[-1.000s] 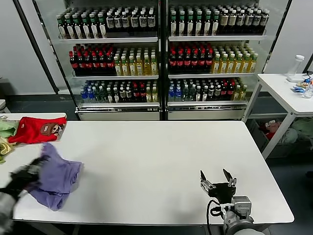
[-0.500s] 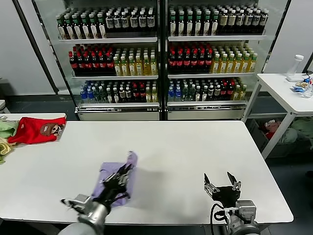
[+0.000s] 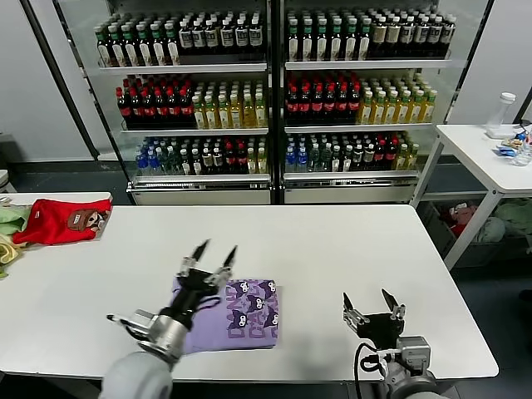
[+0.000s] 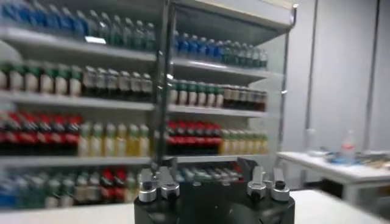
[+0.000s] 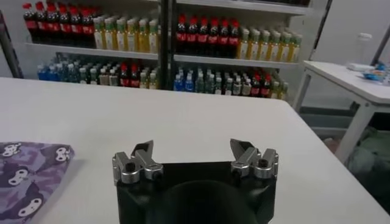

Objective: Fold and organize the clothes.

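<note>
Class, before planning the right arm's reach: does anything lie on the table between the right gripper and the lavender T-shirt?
Nothing visible: only bare white table separates the right gripper from the lavender T-shirt.

Bright even indoor light; blurred left wrist view.

From my remote station I see a glass-door drinks cooler (image 3: pixel 274 100) with shelved bottles behind a broad white work table (image 3: pixel 332 241). A second white side table (image 3: pixel 482 158) stands right, on dark grey flooring (image 3: pixel 490 291), against pale walls (image 3: pixel 33 83).
</note>
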